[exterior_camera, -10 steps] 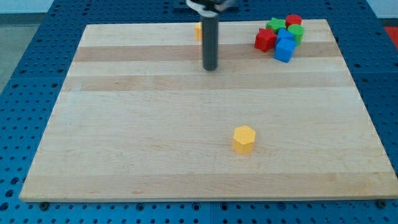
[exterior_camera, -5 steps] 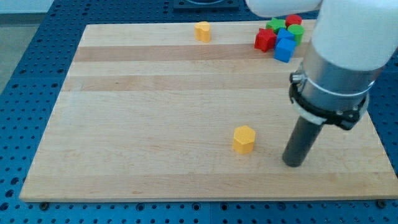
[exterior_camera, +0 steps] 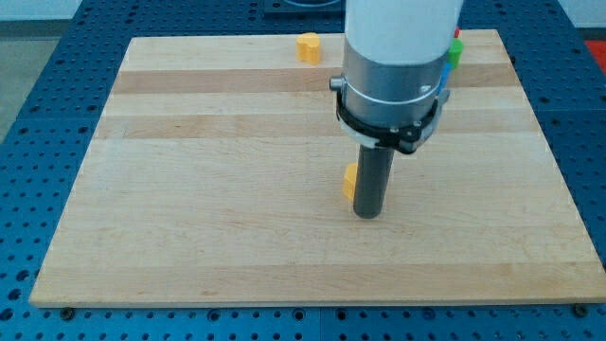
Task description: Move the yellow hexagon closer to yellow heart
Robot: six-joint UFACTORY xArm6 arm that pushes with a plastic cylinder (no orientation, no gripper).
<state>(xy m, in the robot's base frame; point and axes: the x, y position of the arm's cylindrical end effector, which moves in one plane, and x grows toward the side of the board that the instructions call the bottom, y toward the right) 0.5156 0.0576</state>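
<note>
The yellow hexagon (exterior_camera: 350,179) lies near the middle of the wooden board, mostly hidden behind my rod; only its left edge shows. My tip (exterior_camera: 367,214) rests on the board just below and right of it, touching or nearly touching. The yellow heart (exterior_camera: 308,46) sits at the view's top edge of the board, left of centre, far above the hexagon.
The arm's white and grey body hides most of a cluster of blocks at the view's top right; only a green block (exterior_camera: 455,51) and a sliver of a blue one (exterior_camera: 445,73) show. The wooden board (exterior_camera: 189,189) is ringed by a blue perforated table.
My tip swung from the view's top down to the lower right, then left against the yellow hexagon. The hexagon has shifted up and slightly left from its earlier spot.
</note>
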